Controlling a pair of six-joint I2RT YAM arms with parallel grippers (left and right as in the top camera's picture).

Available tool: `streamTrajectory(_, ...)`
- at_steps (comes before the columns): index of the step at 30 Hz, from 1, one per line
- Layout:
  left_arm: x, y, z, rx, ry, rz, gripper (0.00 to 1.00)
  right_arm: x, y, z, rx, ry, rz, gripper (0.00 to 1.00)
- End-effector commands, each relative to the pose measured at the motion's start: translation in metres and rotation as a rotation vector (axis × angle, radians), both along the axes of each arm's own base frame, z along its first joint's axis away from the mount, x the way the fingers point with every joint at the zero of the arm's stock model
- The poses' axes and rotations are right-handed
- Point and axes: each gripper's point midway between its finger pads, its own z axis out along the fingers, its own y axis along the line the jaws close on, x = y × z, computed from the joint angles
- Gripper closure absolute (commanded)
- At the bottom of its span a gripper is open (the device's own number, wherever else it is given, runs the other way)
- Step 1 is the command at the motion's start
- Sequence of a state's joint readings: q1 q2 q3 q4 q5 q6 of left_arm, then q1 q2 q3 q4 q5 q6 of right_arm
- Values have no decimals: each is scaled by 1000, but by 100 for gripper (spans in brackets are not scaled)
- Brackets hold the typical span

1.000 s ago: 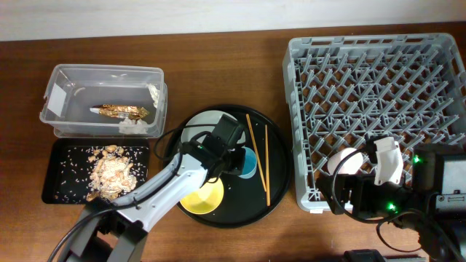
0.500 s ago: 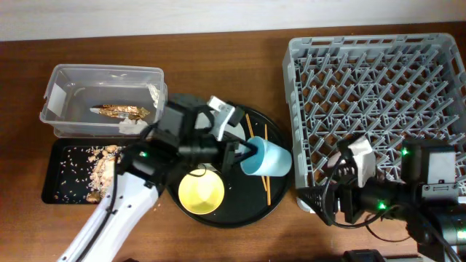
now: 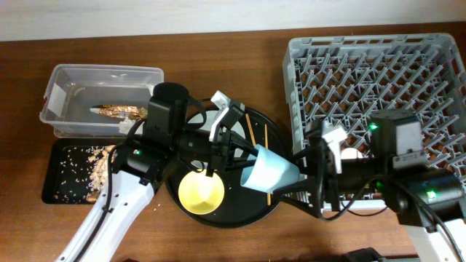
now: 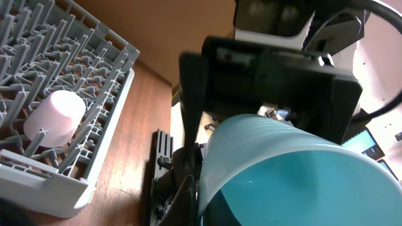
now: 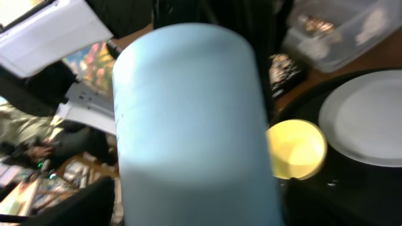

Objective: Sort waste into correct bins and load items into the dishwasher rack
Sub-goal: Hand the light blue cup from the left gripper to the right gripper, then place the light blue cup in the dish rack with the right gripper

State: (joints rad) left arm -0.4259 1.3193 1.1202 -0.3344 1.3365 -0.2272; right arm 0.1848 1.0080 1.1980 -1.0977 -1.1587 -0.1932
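Observation:
My left gripper (image 3: 246, 166) is shut on the rim of the small blue cup (image 3: 271, 175) and holds it tilted above the round black tray (image 3: 240, 218). The cup fills the lower right of the left wrist view (image 4: 295, 176). My right gripper (image 3: 300, 182) is open, its fingers on either side of the cup's base (image 5: 195, 125). The pink cup (image 3: 352, 154) sits in the dishwasher rack (image 3: 378, 65), and also shows in the left wrist view (image 4: 56, 116). The yellow bowl (image 3: 202, 191), chopsticks (image 3: 266, 142) and pale plate (image 3: 198, 122) lie on the round tray.
The clear tub (image 3: 65, 80) at the back left holds the foil wrapper (image 3: 116, 110) and white paper bits. The shallow black tray (image 3: 58, 182) in front of it holds food scraps (image 3: 102, 171). Both arms crowd the gap between round tray and rack.
My left gripper lifted the blue cup off the round tray and carried it right. My right arm swung left from the rack's front edge and its fingers now flank the cup's base.

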Motion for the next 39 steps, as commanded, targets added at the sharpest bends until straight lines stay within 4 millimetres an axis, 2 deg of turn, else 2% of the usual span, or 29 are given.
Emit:
streamTrajectory(1, -4, 2, 10, -29, -33, -26, 100, -7, 6, 4, 23, -7, 51, 25)
streamTrajectory(3, -5, 2, 10, -29, -31, -27, 100, -3, 2, 4, 10, -23, 17, 33)
streamTrajectory(5, -5, 2, 10, -26, -25, -27, 97, 0, -4, 6, 5, -39, -15, 36)
streamTrajectory(6, -5, 2, 9, -26, -24, -27, 65, 1, -10, 8, 0, -55, -54, 41)
streamTrajectory(8, -5, 2, 9, -26, -24, -26, 37, 4, -21, 7, -26, -62, -125, 43)
streamTrajectory(10, -4, 2, 9, -24, -26, -21, 1, 18, -44, -6, -109, 22, -315, 45)
streamTrajectory(11, -1, 5, 9, -22, -20, -9, 1, 30, -73, -24, -215, 104, -520, 45)
streamTrajectory(12, 2, 7, 8, -18, -8, 2, 1, 35, -90, -33, -273, 141, -628, 45)
streamTrajectory(13, 5, 10, 7, -14, 4, 14, 1, 38, -109, -43, -334, 178, -736, 45)
streamTrajectory(15, 10, 16, 5, -5, 24, 41, 1, 39, -160, -64, -479, 275, -1002, 45)
streamTrajectory(17, 13, 18, 4, -2, 31, 51, 1, 37, -196, -76, -572, 340, -1183, 45)
streamTrajectory(19, 14, 18, 2, 9, 39, 63, 1, 34, -246, -87, -696, 425, -1432, 45)
streamTrajectory(20, 15, 18, -1, 22, 47, 77, 1, 34, -260, -90, -733, 451, -1488, 45)
streamTrajectory(22, 18, 19, -7, 50, 68, 104, 1, 39, -274, -101, -767, 521, -1528, 45)
streamTrajectory(23, 19, 19, -10, 62, 79, 114, 1, 48, -280, -112, -783, 572, -1524, 45)
streamTrajectory(28, 19, 19, -11, 67, 87, 116, 1, 84, -291, -159, -853, 753, -1445, 45)
streamTrajectory(31, 18, 20, -12, 71, 95, 116, 1, 91, -289, -178, -869, 832, -1394, 45)
streamTrajectory(35, 17, 20, -14, 79, 98, 118, 0, 89, -290, -187, -899, 876, -1374, 44)
streamTrajectory(37, 18, 20, -16, 87, 103, 125, 1, 89, -290, -186, -895, 877, -1380, 19)
streamTrajectory(38, 18, 21, -17, 93, 110, 129, 1, 90, -288, -184, -884, 878, -1378, 12)
streamTrajectory(39, 18, 21, -18, 94, 111, 129, 1, 90, -284, -179, -864, 884, -1365, 11)
